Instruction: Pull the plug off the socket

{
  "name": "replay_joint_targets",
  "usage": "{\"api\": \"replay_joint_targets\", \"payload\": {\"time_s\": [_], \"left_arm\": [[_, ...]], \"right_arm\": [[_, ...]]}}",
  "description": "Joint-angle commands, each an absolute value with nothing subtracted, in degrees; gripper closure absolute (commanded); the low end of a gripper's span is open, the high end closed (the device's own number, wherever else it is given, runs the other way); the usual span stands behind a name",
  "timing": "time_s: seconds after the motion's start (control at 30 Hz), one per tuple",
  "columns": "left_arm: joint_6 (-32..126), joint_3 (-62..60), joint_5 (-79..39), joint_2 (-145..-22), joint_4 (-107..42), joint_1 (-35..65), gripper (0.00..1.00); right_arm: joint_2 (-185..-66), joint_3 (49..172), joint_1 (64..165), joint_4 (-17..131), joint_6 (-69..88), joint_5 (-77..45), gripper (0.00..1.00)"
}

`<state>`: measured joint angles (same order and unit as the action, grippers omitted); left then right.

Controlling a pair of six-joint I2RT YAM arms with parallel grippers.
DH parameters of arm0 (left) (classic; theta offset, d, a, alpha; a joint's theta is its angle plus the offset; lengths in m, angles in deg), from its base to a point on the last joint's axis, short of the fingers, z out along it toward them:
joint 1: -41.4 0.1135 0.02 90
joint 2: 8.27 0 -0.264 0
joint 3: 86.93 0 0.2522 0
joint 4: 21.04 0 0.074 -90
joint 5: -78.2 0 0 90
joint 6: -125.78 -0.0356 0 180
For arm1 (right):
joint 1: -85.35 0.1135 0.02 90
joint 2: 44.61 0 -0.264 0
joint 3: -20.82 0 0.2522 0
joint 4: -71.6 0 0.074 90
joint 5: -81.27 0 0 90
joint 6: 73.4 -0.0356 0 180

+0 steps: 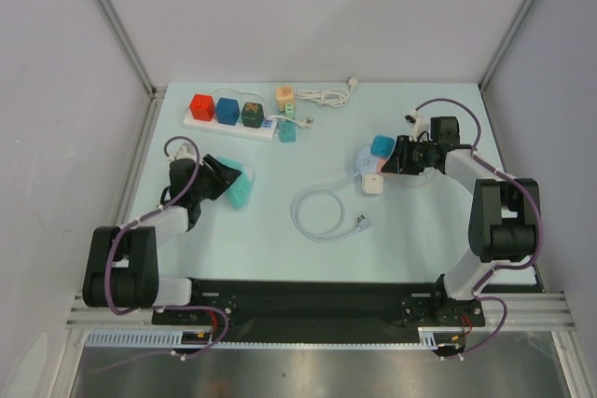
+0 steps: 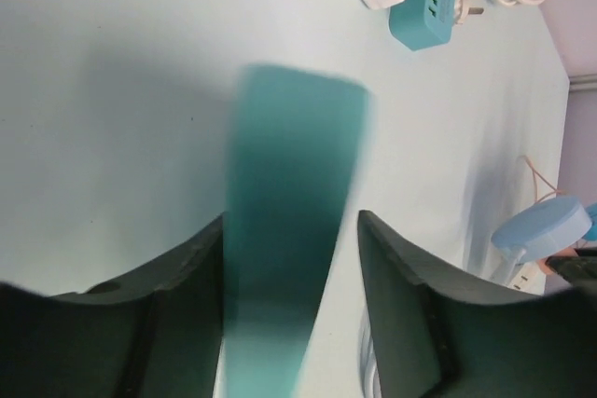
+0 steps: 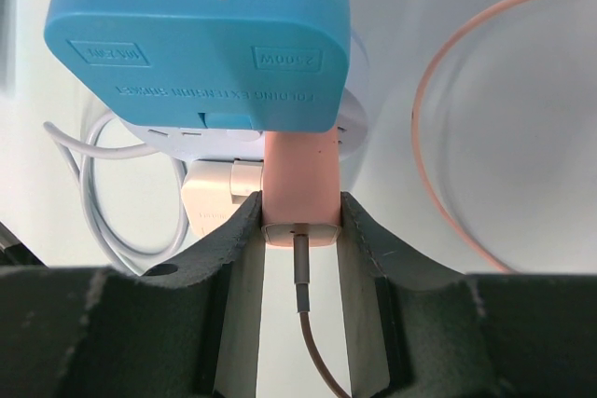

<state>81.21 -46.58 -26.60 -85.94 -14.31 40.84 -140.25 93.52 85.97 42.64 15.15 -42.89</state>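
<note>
A pink plug (image 3: 298, 184) sticks in the pale blue round socket (image 1: 367, 163) at the middle right of the table, under a blue adapter (image 3: 196, 39) that sits on that socket. My right gripper (image 3: 298, 207) is shut on the pink plug, whose brown cord runs back between the fingers. My left gripper (image 2: 292, 215) is at the left of the table, open around a blurred teal block (image 2: 289, 184). The block lies against the left finger, with a gap to the right one.
A white charger (image 3: 219, 195) is plugged in beside the pink plug. At the back stand a white power strip (image 1: 201, 123) with coloured cubes, a teal hub (image 1: 287, 132), an orange cube (image 1: 285, 94) and a bundled white cord (image 1: 328, 95).
</note>
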Motion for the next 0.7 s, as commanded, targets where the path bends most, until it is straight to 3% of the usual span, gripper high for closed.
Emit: {"api": "replay_joint_targets", "payload": {"time_s": [0.0,0.03,0.13,0.3,0.47,0.67], "left_arm": [[78.2,-45.0,-25.4,-85.3,-12.0,41.2,0.39],[77.0,-45.0,-24.9,-85.0,-12.6,41.2,0.3],[74.5,-45.1,-22.9,-82.8,-15.1,41.2,0.2],[71.4,-45.9,-17.8,-74.0,-21.0,41.2,0.16],[67.2,-46.8,-9.6,-60.0,-27.5,41.0,0.04],[65.1,-47.6,-17.1,-51.4,-26.9,38.9,0.0]], "right_arm": [[-137.2,95.2,86.2,44.5,15.7,-46.1,1.0],[-137.4,95.3,86.3,44.4,15.8,-46.1,1.0],[-137.7,95.5,86.8,44.0,16.0,-45.8,1.0],[-138.1,95.7,87.2,44.0,16.4,-45.6,1.0],[-137.7,95.8,87.1,43.8,16.4,-45.8,1.0],[-137.2,95.8,87.5,43.1,19.7,-47.9,1.0]]}}
